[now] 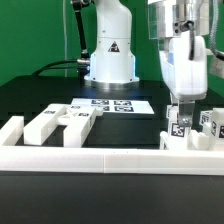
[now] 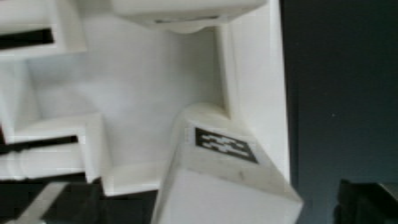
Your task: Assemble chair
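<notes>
The chair is in loose white tagged pieces. One cluster (image 1: 192, 130) stands at the exterior view's right, behind the front rail, and my gripper (image 1: 180, 112) hangs straight down onto it. A two-pronged piece lies at the exterior view's left. In the wrist view a tagged white post (image 2: 222, 150) rises between my fingers, against a larger white frame piece (image 2: 160, 90). My gripper (image 2: 210, 208) is open. A dark fingertip (image 2: 365, 203) stands clear of the post's side, with a gap between them.
The long low white border rail (image 1: 100, 158) runs along the front. The marker board (image 1: 115, 103) lies flat in the middle, in front of the robot's base (image 1: 108, 60). The table top is black, with a green wall behind.
</notes>
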Controlling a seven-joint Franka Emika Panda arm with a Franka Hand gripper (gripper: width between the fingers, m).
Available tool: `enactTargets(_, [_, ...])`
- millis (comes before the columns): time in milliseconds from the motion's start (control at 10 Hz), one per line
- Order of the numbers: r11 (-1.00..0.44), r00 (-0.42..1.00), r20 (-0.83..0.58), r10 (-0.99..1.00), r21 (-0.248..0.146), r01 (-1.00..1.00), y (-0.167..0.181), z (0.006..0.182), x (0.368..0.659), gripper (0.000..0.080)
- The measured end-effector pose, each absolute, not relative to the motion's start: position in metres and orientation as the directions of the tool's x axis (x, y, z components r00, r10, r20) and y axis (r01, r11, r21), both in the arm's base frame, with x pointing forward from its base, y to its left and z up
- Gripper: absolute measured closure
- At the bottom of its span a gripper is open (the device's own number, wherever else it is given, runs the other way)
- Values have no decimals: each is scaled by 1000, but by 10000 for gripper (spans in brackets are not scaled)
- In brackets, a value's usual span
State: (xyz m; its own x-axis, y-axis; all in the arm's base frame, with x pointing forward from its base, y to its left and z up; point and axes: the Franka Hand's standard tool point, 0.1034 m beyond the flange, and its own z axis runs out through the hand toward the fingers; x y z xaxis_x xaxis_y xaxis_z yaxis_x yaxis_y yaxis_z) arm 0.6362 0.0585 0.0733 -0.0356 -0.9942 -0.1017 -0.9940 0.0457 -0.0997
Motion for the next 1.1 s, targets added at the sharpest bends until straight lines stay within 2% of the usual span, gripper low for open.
enactTargets(300, [-161, 171, -78, -982, -117, -980, 58, 73, 636, 149])
enactTargets(500, [-431, 434, -17, -901, -79, -899, 60, 73, 636, 150])
enactTargets(700, [-617, 618, 12, -786, -73, -783, 60, 74, 638, 150])
enactTargets(1100, [-821, 821, 36, -570, -66, -567, 59, 75, 639, 150])
